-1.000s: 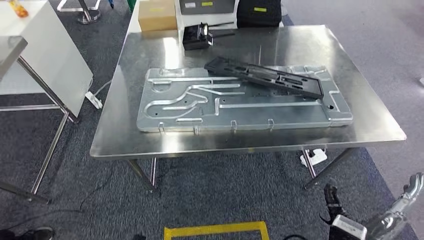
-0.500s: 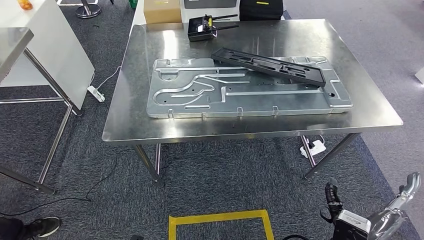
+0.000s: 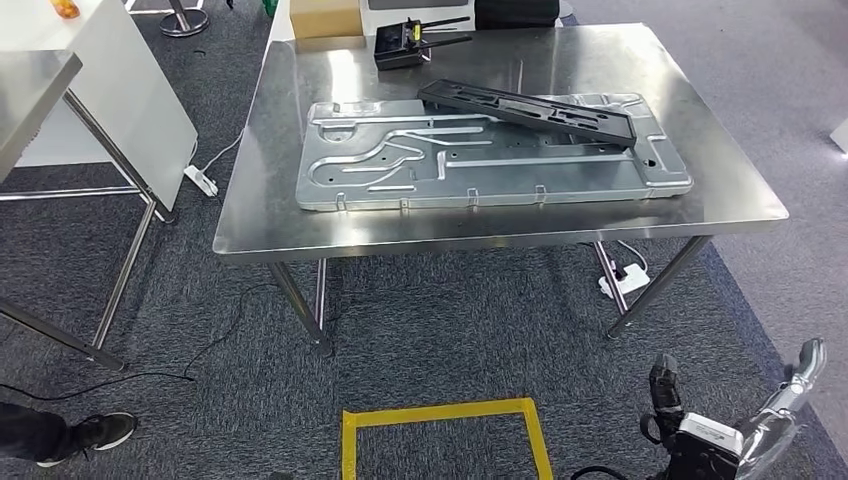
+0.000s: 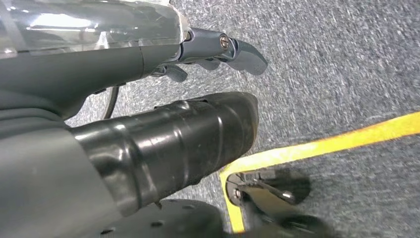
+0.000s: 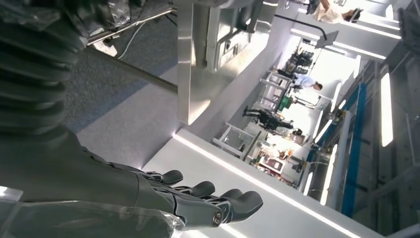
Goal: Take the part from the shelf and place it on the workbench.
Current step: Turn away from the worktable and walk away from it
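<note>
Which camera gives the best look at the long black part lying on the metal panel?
The head view. It shows the whole black part lying slantwise across the far side of the stamped metal panel on the workbench. The left wrist view faces carpet and yellow floor tape; the right wrist view looks past its fingers into the hall.

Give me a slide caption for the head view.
Black part lies across the metal panel on the workbench; right hand points upward.
</note>
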`<state>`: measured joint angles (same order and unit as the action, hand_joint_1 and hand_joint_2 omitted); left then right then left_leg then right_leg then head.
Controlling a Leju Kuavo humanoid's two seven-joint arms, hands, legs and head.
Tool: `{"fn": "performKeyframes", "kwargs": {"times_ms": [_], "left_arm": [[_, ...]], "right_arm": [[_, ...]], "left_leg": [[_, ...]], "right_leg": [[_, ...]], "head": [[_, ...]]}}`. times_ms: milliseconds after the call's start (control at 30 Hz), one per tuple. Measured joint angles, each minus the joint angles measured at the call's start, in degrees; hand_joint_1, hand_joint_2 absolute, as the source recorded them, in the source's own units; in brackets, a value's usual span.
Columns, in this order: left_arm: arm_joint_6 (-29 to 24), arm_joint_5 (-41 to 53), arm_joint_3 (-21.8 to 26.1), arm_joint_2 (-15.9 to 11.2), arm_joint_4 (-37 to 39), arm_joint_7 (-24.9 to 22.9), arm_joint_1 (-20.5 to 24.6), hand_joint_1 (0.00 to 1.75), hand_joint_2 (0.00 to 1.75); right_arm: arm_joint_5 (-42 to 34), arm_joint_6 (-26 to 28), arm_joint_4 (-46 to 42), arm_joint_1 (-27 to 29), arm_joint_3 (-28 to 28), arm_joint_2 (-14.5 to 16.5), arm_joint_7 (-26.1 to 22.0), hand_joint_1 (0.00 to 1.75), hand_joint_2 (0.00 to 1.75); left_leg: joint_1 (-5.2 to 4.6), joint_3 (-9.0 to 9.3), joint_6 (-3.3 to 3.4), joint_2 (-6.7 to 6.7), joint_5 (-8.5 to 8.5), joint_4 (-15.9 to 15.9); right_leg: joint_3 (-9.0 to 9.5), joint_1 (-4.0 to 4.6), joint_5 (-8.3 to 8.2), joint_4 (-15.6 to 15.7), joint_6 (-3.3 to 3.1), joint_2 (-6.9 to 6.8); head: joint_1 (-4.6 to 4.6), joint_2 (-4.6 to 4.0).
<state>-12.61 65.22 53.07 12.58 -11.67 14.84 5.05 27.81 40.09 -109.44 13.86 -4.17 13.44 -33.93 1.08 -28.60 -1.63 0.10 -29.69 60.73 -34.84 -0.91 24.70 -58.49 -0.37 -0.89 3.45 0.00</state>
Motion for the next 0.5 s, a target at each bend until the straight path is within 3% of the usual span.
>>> {"fn": "performKeyframes", "kwargs": {"times_ms": [67, 167, 233, 300, 333, 367, 400, 433, 500], "left_arm": [[0.1, 0.0, 0.0, 0.0, 0.0, 0.3, 0.0, 0.0, 0.0], [0.2, -0.4, 0.2, 0.0, 0.0, 0.6, -0.1, 0.0, 0.0], [0.2, -0.6, 0.4, 0.0, 0.0, 0.7, -0.1, 0.0, 0.0], [0.1, -0.6, 0.6, 0.0, 0.0, 0.7, -0.1, 0.0, 0.0], [0.0, -0.6, 0.7, 0.0, 0.0, 0.7, -0.2, 0.0, 0.0], [-0.1, -0.6, 0.8, 0.0, 0.0, 0.7, -0.2, 0.0, 0.0], [-0.1, -0.6, 0.9, 0.0, 0.0, 0.7, -0.2, 0.0, 0.0], [-0.2, -0.6, 1.0, 0.0, 0.0, 0.7, -0.2, 0.0, 0.0], [-0.2, -0.6, 1.1, 0.0, 0.0, 0.7, -0.2, 0.0, 0.0]], "right_arm": [[-0.7, 0.0, 0.0, 0.1, 0.3, -0.3, -0.3, 0.0, 0.0], [-1.4, 0.0, 0.0, 0.4, 0.8, -1.1, -0.5, 0.0, 0.0], [-1.7, 0.0, 0.0, 0.7, 0.8, -1.7, -0.3, 0.0, 0.0], [-2.0, 0.0, 0.1, 0.8, 0.9, -2.1, -0.2, 0.0, 0.0], [-2.1, 0.0, 0.2, 0.9, 0.9, -2.3, -0.1, 0.0, 0.0], [-2.2, 0.0, 0.3, 1.1, 0.9, -2.4, -0.1, 0.0, 0.0], [-2.2, 0.0, 0.3, 1.2, 0.9, -2.5, -0.1, 0.0, 0.0], [-2.3, 0.0, 0.3, 1.2, 0.9, -2.6, -0.1, 0.0, 0.0], [-2.3, 0.0, 0.3, 1.2, 0.9, -2.8, -0.1, 0.0, 0.0]], "left_leg": [[-0.29, 1.52, 0.8, -0.15, -0.73, -3.3], [-0.36, 0.68, 2.74, 0.33, 0.05, -3.6], [-0.28, -0.04, 3.8, 1.01, 0.9, -3.8], [-0.45, -1.0, 4.19, 1.7, 1.57, -3.8], [-0.55, -1.44, 4.22, 2.11, 1.89, -3.7], [-0.65, -1.79, 4.2, 2.53, 2.17, -3.7], [-0.73, -2.03, 4.13, 2.97, 2.39, -3.7], [-0.81, -2.15, 4.05, 3.42, 2.55, -3.6], [-1.07, -2.23, 3.76, 4.32, 2.72, -3.5]], "right_leg": [[-0.7, 0.12, -0.47, -0.6, 0.76, 0.04], [-1.22, -0.1, -0.39, -1.3, 1.93, 0.31], [-2.94, -0.33, 3.04, -5.5, 2.41, 0.54], [-5.52, -0.34, 7.56, -12.7, 2.75, 0.67], [-6.18, -0.35, 8.77, -15.3, 2.86, 0.68], [-5.78, -0.35, 8.85, -15.9, 2.85, 0.66], [-4.23, -0.32, 7.96, -14.3, 2.72, 0.53], [-1.69, -0.25, 6.47, -10.7, 2.45, 0.12], [3.2, 0.25, 4.32, -2.8, 1.58, -1.98]], "head": [[0.04, 0.0], [0.05, 0.0], [0.07, 0.0], [0.08, 0.0], [0.07, 0.0], [0.07, 0.0], [0.07, 0.0], [0.06, 0.0], [0.05, 0.0]]}}
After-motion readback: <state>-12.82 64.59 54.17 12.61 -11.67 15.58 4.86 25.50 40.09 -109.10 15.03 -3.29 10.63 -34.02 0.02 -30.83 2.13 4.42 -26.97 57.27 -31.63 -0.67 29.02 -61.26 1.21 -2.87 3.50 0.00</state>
